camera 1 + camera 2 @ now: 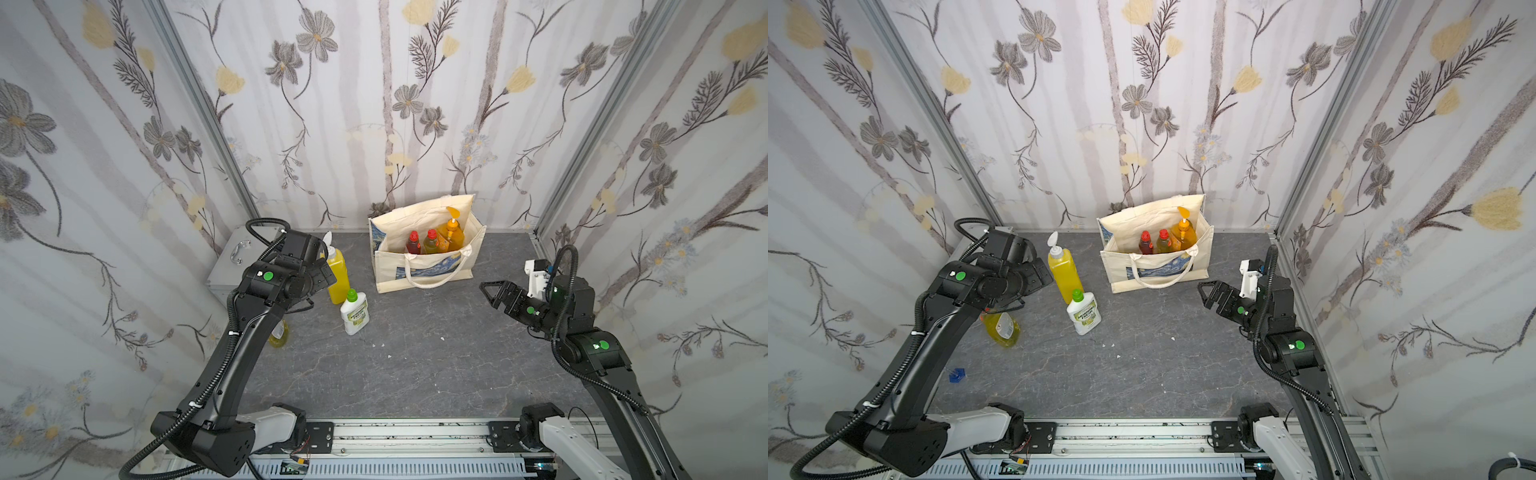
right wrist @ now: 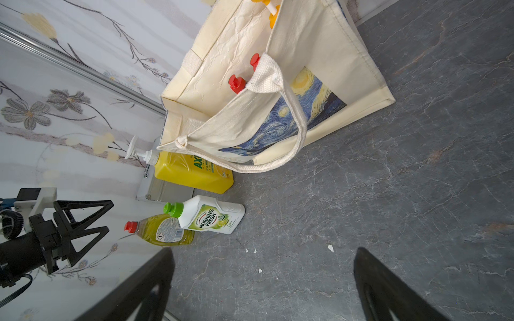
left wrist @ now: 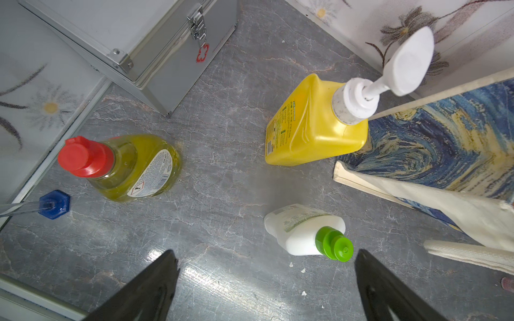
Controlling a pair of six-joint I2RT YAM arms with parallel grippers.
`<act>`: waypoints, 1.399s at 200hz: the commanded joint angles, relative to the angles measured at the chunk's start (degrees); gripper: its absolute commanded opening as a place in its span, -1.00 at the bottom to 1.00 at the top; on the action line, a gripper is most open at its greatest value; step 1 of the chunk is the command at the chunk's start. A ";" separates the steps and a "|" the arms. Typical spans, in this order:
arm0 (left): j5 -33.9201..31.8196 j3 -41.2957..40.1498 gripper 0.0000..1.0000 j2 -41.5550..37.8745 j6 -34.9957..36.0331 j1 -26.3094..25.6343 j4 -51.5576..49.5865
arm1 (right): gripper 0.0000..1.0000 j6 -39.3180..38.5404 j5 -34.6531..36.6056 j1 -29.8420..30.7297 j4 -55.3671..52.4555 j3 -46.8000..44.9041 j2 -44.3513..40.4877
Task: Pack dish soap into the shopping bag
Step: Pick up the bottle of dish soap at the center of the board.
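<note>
- The shopping bag [image 1: 390, 274] is seen as a cream canvas tote with blue-and-yellow swirl print panels. It stands upright and open at the back of the grey table [image 1: 415, 365], and one cream handle hangs down its front.
- Six dish soap bottles are counted, three inside the bag and three outside it.
- Inside the bag, three stand in a row: a dark red bottle [image 1: 413, 244], a yellow-green bottle with a red cap [image 1: 431, 243] and an orange pump bottle [image 1: 453, 236].
- Outside, to the left of the bag, three stand upright: a yellow bottle with a white pump [image 1: 1064, 272], a white bottle with a green cap [image 1: 1084, 313] and a second yellow-green red-capped bottle [image 1: 1003, 328].
- One silver case [image 3: 139, 41] is set in the back left corner.
- The left arm is bent at the elbow, with its wrist held over the three outside bottles. The left gripper [image 2: 108, 216] is empty, with its fingers spread apart.
- The right arm is raised at the right side. The right gripper [image 1: 492, 295] points toward the bag, well apart from it, and its fingers are spread with nothing between them.
</note>
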 commanded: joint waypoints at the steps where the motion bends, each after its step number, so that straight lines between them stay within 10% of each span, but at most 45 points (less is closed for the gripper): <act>1: -4.39 0.13 1.00 1.31 -1.86 -0.44 -0.77 | 1.00 0.94 -1.05 0.11 3.75 -0.20 0.88; 99: -7.64 6.22 1.00 13.80 -3.11 -3.88 6.06 | 1.00 -1.45 -2.45 -0.07 3.11 -1.71 2.81; 208: -3.45 27.92 1.00 16.65 -0.69 -3.77 -8.73 | 1.00 -3.30 -3.36 -0.63 4.61 -3.11 1.99; 280: -1.75 23.76 1.00 16.69 9.15 -5.16 0.50 | 1.00 -2.95 -4.11 -0.06 5.25 -4.09 1.44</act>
